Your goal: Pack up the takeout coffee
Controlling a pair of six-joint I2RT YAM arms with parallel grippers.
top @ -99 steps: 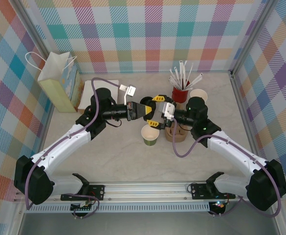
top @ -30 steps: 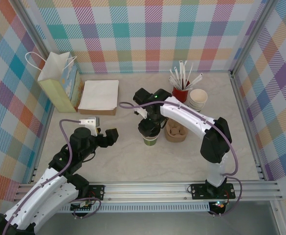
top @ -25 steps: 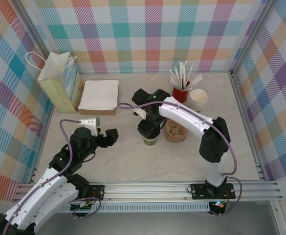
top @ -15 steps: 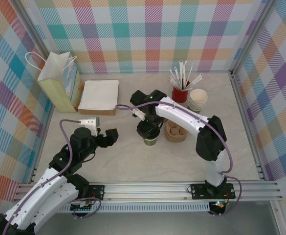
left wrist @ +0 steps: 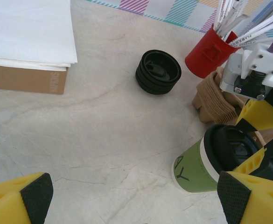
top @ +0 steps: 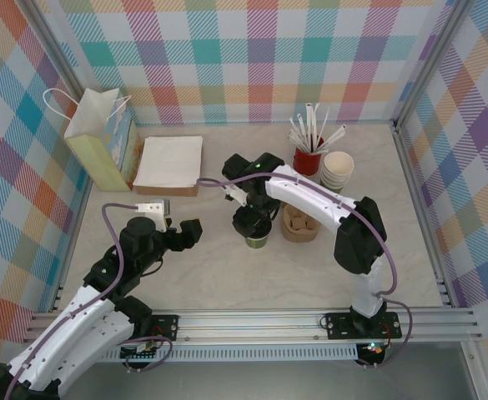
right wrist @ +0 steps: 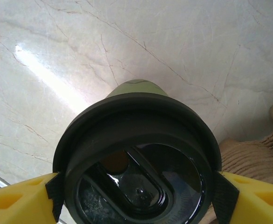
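just left of the carrier (top: pixel 300 223), from above, the coffee cup (top: pixel 258 242) stands under the right claw (top: pixel 254 223). left wrist: left claw (left wrist: pixel 135 196) spread, empty, farther left, out of the way. right wrist: pads (right wrist: pixel 56 198) pinch the lid (right wrist: pixel 136 140), likely for pressing it onto the cup.

The left gripper (top: pixel 187 233) now hangs wide open over the near-left part of the marble-look table (top: pixel 227 275), drawn back from the centre where it faced the right one. The right gripper (top: pixel 254 223) now stands over the olive-green paper cup (left wrist: pixel 192 170). Its pads press the sides of a round black plastic lid (left wrist: pixel 232 149) covering the cup's formerly open cream mouth.
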